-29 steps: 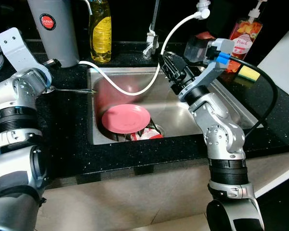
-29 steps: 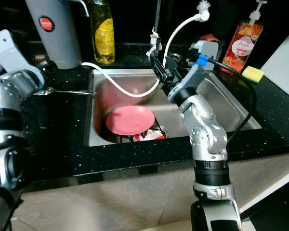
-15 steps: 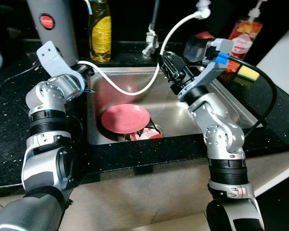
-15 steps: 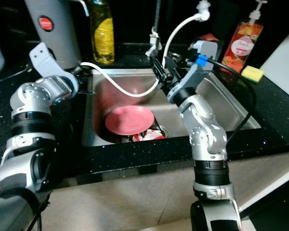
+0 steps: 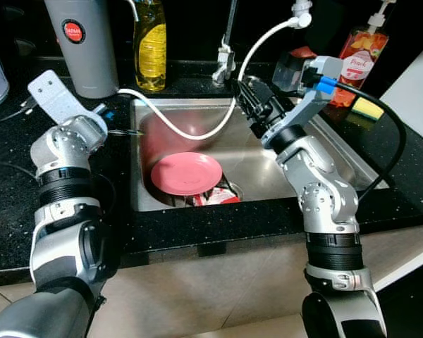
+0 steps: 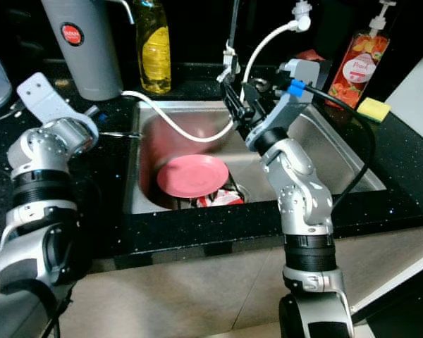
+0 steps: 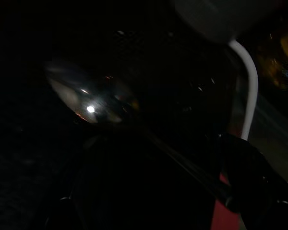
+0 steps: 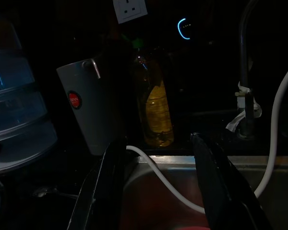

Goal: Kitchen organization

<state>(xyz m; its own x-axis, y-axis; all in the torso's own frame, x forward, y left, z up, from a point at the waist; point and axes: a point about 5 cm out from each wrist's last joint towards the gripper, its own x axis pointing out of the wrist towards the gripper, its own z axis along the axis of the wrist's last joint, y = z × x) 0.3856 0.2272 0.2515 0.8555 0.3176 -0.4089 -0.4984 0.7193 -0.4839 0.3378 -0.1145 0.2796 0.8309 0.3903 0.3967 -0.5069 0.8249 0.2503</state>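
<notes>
Resting flat in the steel sink [image 5: 317, 151], a pink plate [image 5: 185, 173] was seen near the drain, with red-and-white items partly tucked under its near edge. A white hose [image 5: 197, 130] was looped from the tap area down across the basin and out over its left rim. On the black table [image 5: 7, 183], a spoon [image 6: 120, 134] was laid at the sink's left edge, its handle reaching over the rim; in the left wrist view its shiny bowl [image 7: 89, 98] was seen close up. The left claw [image 5: 102, 113] was held low at the spoon, just beside the left rim; whether its fingers were closed on the handle could not be told. The right claw [image 5: 257, 113] was raised over the back right part of the basin, near the hose, its two black fingers [image 8: 209, 177] spread apart with nothing between them. Behind the sink a grey jug [image 5: 81, 42] with a red label and a yellow soap bottle [image 5: 149, 46] were stood. At the right, a red pump bottle [image 5: 359, 53] and a yellow sponge [image 5: 367, 108] were seen.
</notes>
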